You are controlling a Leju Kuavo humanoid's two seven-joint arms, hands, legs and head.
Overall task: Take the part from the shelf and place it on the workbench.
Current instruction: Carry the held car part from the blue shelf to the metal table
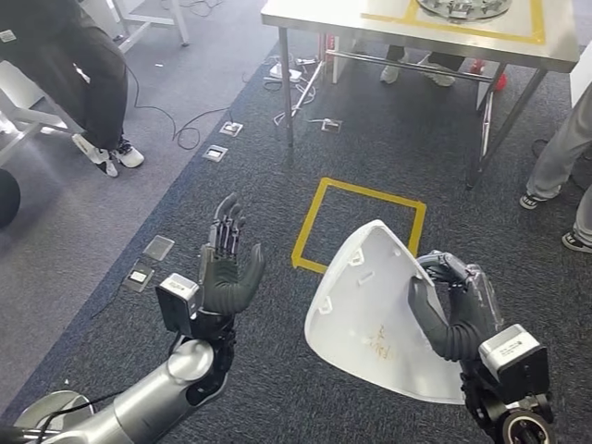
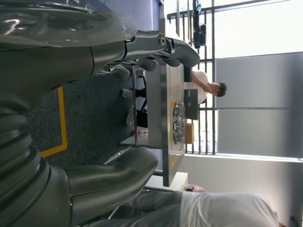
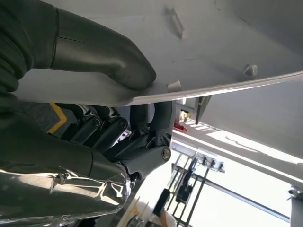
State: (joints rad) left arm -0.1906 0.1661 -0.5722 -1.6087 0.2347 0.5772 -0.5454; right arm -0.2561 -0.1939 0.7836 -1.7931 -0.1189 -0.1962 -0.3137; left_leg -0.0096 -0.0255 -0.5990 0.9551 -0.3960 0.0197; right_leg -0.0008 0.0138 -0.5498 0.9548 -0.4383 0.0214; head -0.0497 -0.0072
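The part is a white curved plastic shell (image 1: 370,310) with small tabs on its inner face. My right hand (image 1: 453,310) grips its right edge, thumb on the inner face and fingers behind; the right wrist view shows the thumb (image 3: 107,59) pressed on the shell (image 3: 221,52). The shell hangs over the dark carpet, short of the workbench. My left hand (image 1: 227,268) is raised to the left of the shell, fingers pointing up and close together, holding nothing; in the left wrist view its fingers (image 2: 157,47) are close together. The white workbench (image 1: 335,20) stands ahead at the top of the head view.
A yellow taped square (image 1: 307,231) marks the carpet ahead of me. A round metal fixture (image 1: 461,7) lies on the workbench inside yellow tape. Cables and floor sockets (image 1: 215,153) lie to the left. One person sits at the far left (image 1: 91,74); another stands at the right (image 1: 559,157).
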